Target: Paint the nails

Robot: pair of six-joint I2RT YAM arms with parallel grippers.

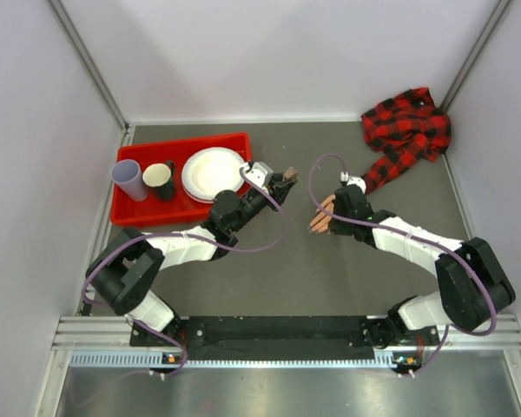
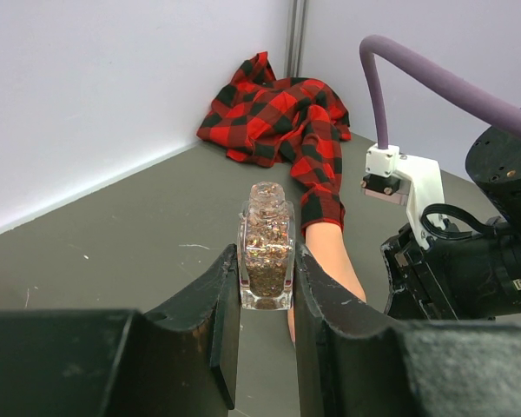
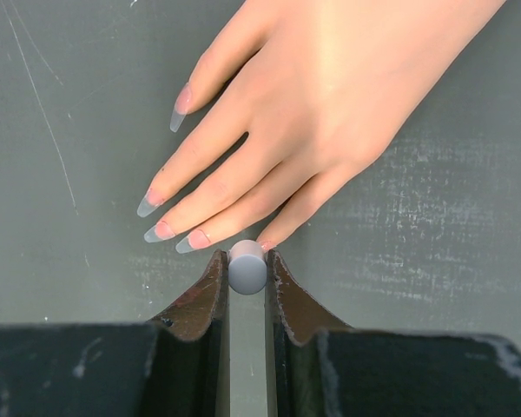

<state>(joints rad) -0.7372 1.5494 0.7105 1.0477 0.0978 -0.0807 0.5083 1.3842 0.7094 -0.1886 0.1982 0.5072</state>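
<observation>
- Top view: the left gripper (image 1: 284, 181) hangs mid-table, right of the red tray (image 1: 126, 211), with something small and dark in it that cannot be read from here. The right gripper (image 1: 333, 215) sits over the back of the mannequin hand (image 1: 319, 221), hiding most of it. The plaid sleeve (image 1: 405, 130) trails to the far right corner.
- Left wrist view: its jaws are clamped on the glittery polish bottle (image 2: 266, 243), upright and apparently uncapped, so judged to be steadying it for dipping.
- Right wrist view: the jaws pinch a round grey cap (image 3: 247, 267), seen end-on. The nails (image 3: 149, 207) fan out to the far left, and the nearest fingertip just touches the cap.
- Painting looks under way; next comes a fine stroke along one nail.
- Brush tip hidden beneath the cap; wet polish cannot be made out.
</observation>
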